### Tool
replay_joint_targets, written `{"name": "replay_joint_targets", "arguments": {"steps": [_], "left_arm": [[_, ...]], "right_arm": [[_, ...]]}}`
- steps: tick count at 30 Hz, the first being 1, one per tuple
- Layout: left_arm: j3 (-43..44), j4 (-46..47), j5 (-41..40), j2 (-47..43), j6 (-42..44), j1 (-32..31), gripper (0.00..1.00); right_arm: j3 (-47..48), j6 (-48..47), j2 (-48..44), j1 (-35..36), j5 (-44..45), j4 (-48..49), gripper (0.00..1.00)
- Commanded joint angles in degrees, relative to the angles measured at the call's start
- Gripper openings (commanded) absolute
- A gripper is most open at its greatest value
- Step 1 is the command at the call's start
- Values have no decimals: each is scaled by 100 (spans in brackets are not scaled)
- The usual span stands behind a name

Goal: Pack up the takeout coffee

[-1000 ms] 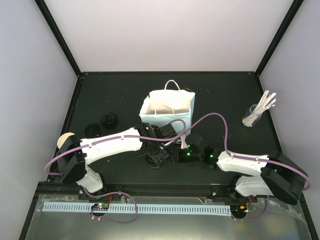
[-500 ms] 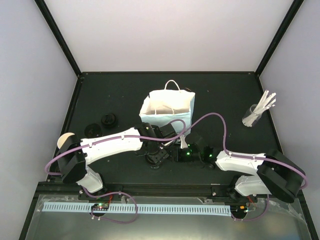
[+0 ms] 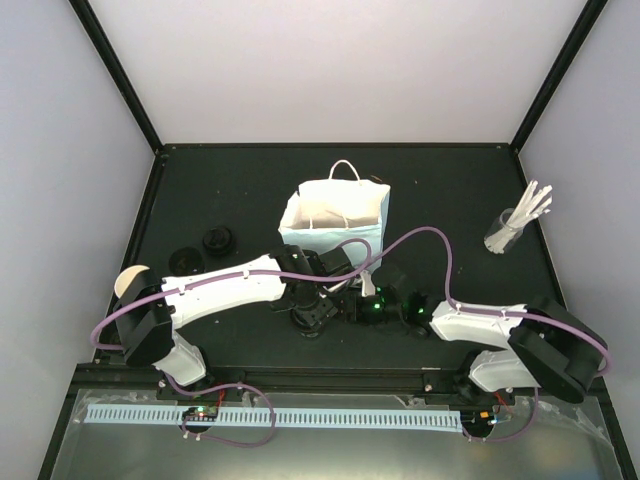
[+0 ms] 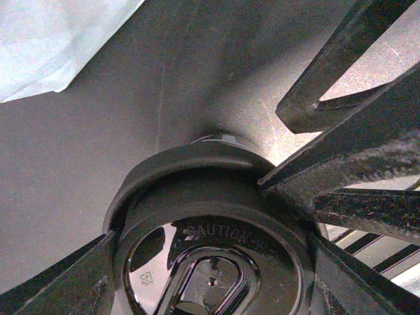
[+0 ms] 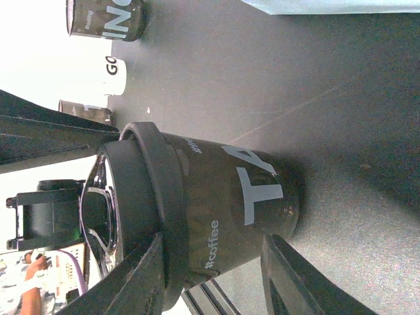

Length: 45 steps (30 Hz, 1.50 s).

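The cup stands upright on the table, near the bag. The left gripper, wide, clamps the lid. The right gripper is half open beside the cup; I cannot tell if it grips. The cup seems light and easy to crush, so hold it gently under the rim.

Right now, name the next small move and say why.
Probably press the left gripper straight down: its fingers clasp the black lid sitting on the cup, the right gripper steadies the cup's body, and whether the lid has snapped home isn't visible.
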Motion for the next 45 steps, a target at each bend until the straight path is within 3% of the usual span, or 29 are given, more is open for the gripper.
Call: {"name": "replay_joint_targets", "arguments": {"steps": [1,9,31,45], "left_arm": [[-901,1178,1277,1274,-74,-78,75],[-812,1063,1181,1187,-123,-86,75],[-417,418,721,655,-72,-184,74],[-101,98,536,402,-133,-257,75]], "right_arm": [[-336,17,502,135,-115,-740,42],[-130,-800,-437,136,800,-1880,43],[-357,-1003,-2548,137,1298,-2049,43],[-328,-1056,-2503,136,1247,-2031,43]]}}
